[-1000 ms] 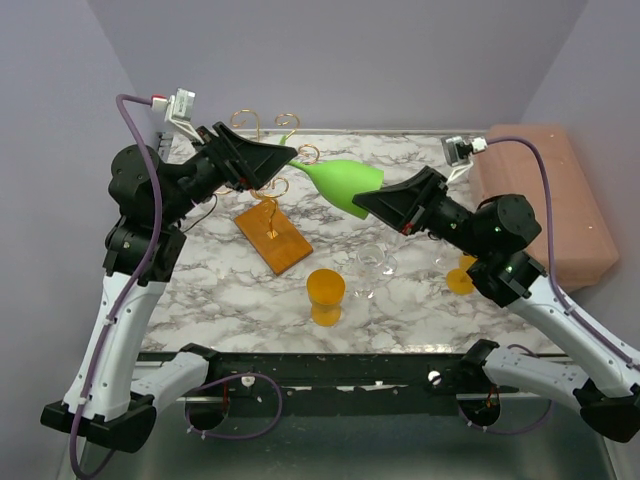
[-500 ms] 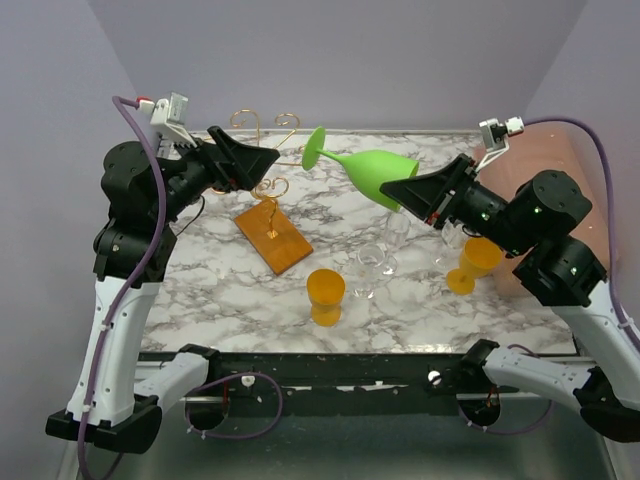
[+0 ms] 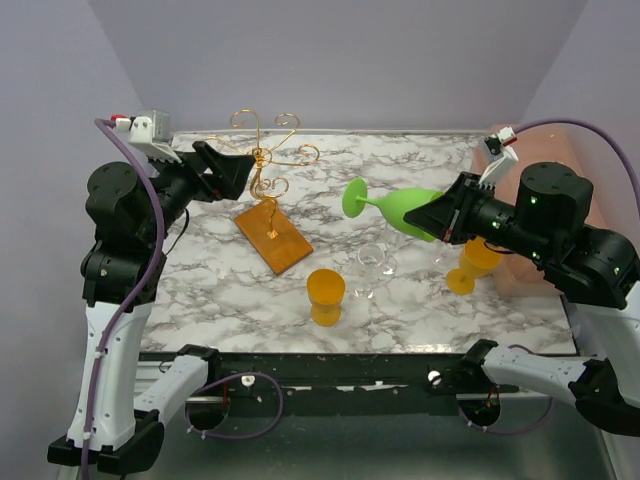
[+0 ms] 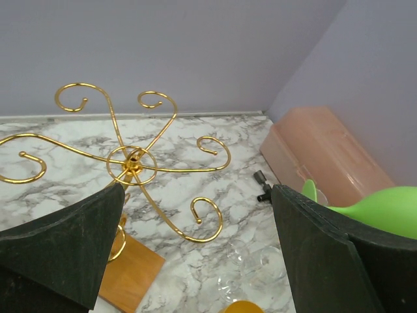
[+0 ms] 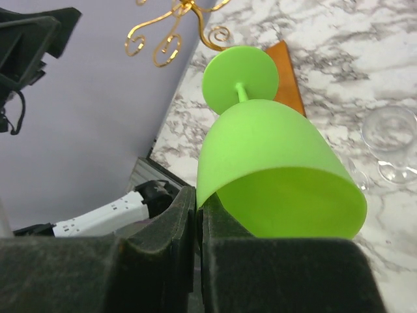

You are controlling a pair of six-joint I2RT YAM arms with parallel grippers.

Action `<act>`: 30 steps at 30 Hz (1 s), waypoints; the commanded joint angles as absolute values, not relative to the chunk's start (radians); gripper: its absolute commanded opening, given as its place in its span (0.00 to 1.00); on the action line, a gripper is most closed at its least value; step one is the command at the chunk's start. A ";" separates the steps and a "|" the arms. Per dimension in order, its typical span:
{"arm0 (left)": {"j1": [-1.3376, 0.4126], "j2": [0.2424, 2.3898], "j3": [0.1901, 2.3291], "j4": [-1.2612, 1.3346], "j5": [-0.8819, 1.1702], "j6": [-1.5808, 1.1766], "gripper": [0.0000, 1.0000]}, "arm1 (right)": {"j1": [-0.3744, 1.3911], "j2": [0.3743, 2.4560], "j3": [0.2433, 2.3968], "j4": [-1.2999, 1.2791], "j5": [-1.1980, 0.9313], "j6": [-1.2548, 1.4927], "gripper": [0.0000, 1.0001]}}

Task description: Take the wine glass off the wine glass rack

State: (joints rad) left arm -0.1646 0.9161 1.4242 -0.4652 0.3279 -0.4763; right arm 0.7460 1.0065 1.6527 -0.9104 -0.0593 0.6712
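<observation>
Starting at the left, the left gripper (image 3: 238,166) is seen with its fingers spread wide and nothing between them, just beside the scroll arms of the wine glass rack (image 3: 272,237); no glass is seen hanging on those arms; further right, the green wine glass (image 3: 402,208) is held on its side in the air above the marble table (image 3: 200,280), foot toward the rack and well apart from it; its bowl rim is pinched by the right gripper (image 3: 438,216); the removal is judged done, with at most a setting-down left.
</observation>
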 commanded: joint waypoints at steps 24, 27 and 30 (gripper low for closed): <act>-0.155 0.789 1.311 -0.441 0.101 -0.392 0.99 | 0.746 1.067 1.723 -1.422 -0.185 0.649 0.01; -0.155 0.780 1.307 -0.444 0.090 -0.388 0.98 | 0.745 1.056 1.698 -1.422 -0.186 0.647 0.01; -0.155 0.765 1.297 -0.443 0.071 -0.381 0.99 | 0.746 1.049 1.663 -1.423 -0.186 0.647 0.01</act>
